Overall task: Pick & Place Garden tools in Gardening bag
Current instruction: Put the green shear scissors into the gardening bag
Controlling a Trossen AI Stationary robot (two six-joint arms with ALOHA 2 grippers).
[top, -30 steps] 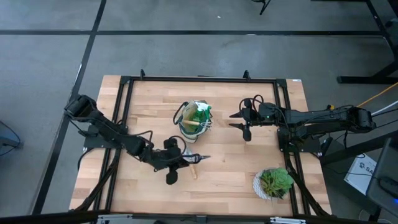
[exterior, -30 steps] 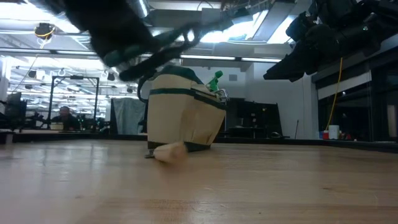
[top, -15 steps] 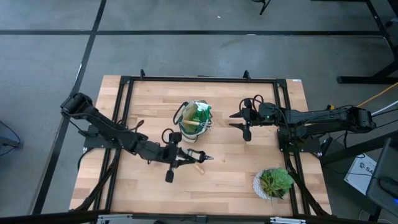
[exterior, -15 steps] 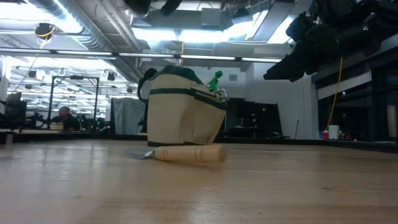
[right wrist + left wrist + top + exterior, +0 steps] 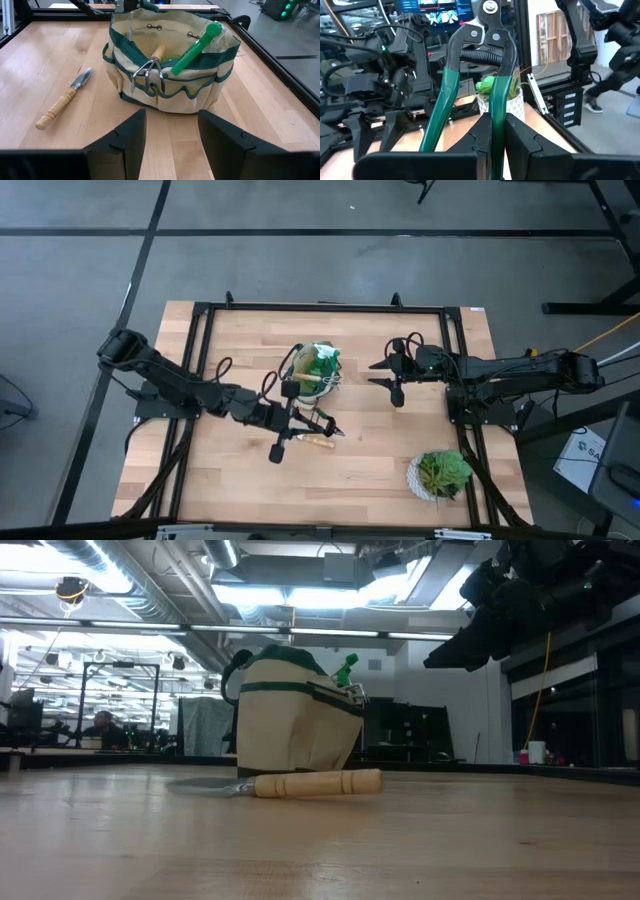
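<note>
1. Since the earlier frames the left arm has swung right and toward the bag, and the trowel [image 5: 318, 440] on the worktop [image 5: 370, 470] has turned: in the low view it showed only its handle end, and it now lies side-on with the blade pointing left.
2. The gardening bag [image 5: 312, 375] stands upright near the middle of the worktop, toward the far side. It already holds a bright green tool [image 5: 195, 47], a small rake with metal prongs [image 5: 149, 75] and a wooden handle.
3. The left end effector [image 5: 300, 420] hangs just in front of the bag and is clamped on one green handle of the pruning shears [image 5: 480, 65], whose jaw end points away from the wrist.
4. The right end effector [image 5: 393, 380] waits to the right of the bag with its fingers spread and nothing between them.
5. To do this step well, I judge the shears should be lifted clear of the green-trimmed rim, centred over the opening, and lowered beside the tools already inside before release, since the second handle hangs free and could snag on the rim.
6. The trowel lies just in front of the bag and is still to be packed.
7. The worktop is pale wood in a black frame, with a potted plant [image 5: 441, 473] at its near right corner. The room behind is a workshop with ceiling lights, and a person sits at far left.
</note>
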